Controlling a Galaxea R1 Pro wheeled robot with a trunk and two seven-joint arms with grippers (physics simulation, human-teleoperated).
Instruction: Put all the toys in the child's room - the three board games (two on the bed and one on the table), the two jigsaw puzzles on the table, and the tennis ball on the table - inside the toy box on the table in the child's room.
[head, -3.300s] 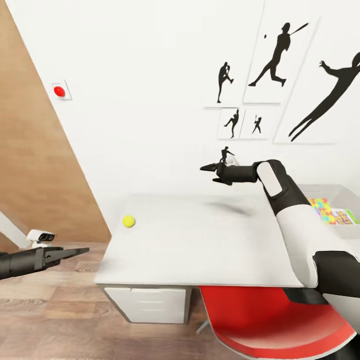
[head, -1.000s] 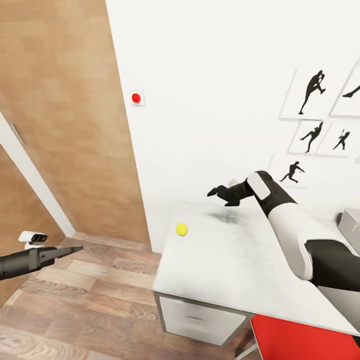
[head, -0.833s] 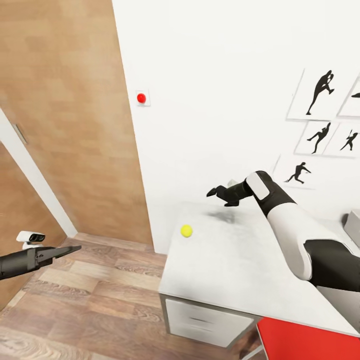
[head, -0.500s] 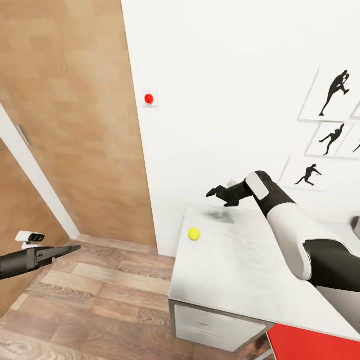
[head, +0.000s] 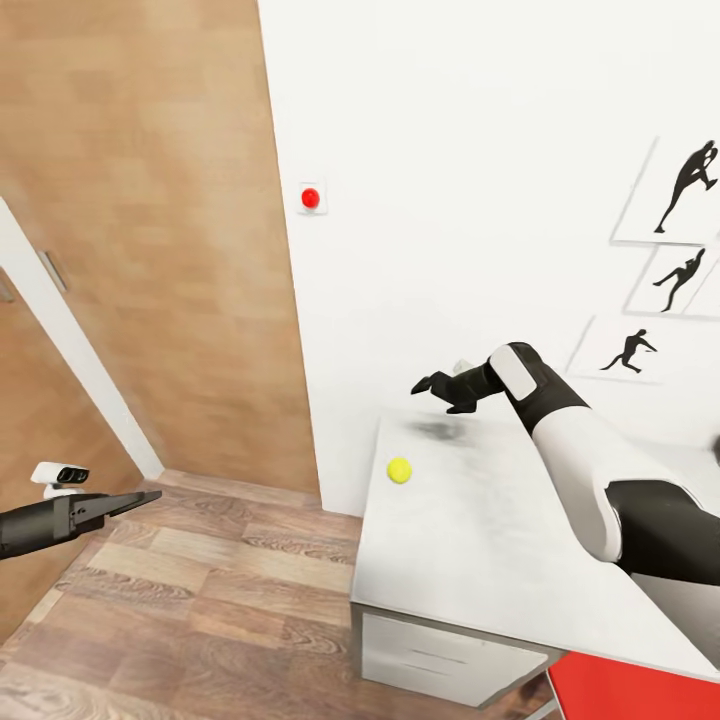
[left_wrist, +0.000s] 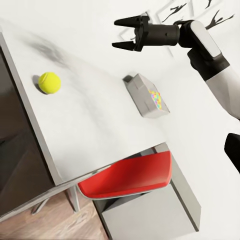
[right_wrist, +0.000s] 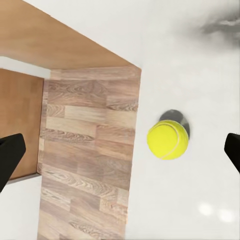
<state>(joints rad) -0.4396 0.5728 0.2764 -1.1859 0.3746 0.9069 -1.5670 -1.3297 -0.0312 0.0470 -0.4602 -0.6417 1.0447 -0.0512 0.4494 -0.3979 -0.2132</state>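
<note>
Tennis ball (head: 400, 470) alone near worktop (head: 500, 540) corner.
Right fingers (head: 430, 384) spread wide, empty, above ball; left fingers (head: 140, 497) over floor (head: 200, 600), wide open, empty.

Toy box (left_wrist: 147, 97) contents too small.

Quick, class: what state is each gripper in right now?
Left gripper: open, holding nothing.
Right gripper: open, empty, raised above the table, apart from the tennis ball.
</note>
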